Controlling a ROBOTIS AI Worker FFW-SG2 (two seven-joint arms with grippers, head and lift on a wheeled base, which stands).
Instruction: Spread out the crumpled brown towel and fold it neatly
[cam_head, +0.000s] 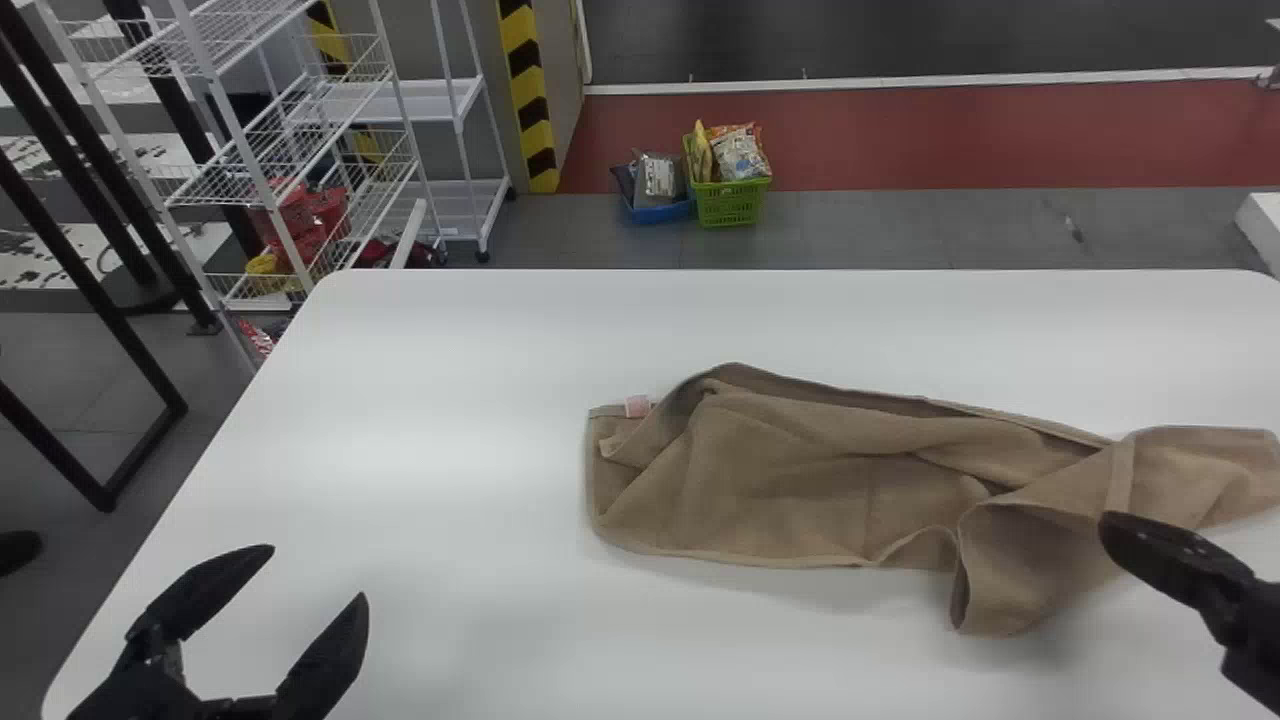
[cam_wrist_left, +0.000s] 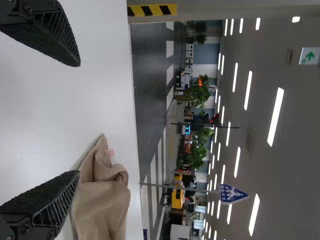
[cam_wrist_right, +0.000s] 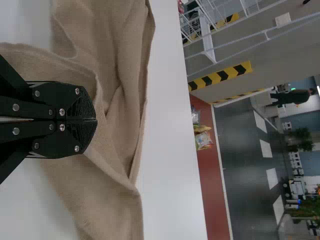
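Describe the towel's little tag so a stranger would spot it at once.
On the white table lies a crumpled brown towel. At its left end, near the far edge, sits a small tag, pale pink against the plain brown cloth.

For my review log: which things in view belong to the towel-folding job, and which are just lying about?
Part of the job:
- brown towel
- white table under it
- left gripper
- right gripper

Just lying about:
- green basket
- blue basket
- white racks

White table (cam_head: 450, 400), wire rack (cam_head: 225, 185) beyond, 1 green basket (cam_head: 728, 205) beside 1 blue container (cam_head: 662, 212)
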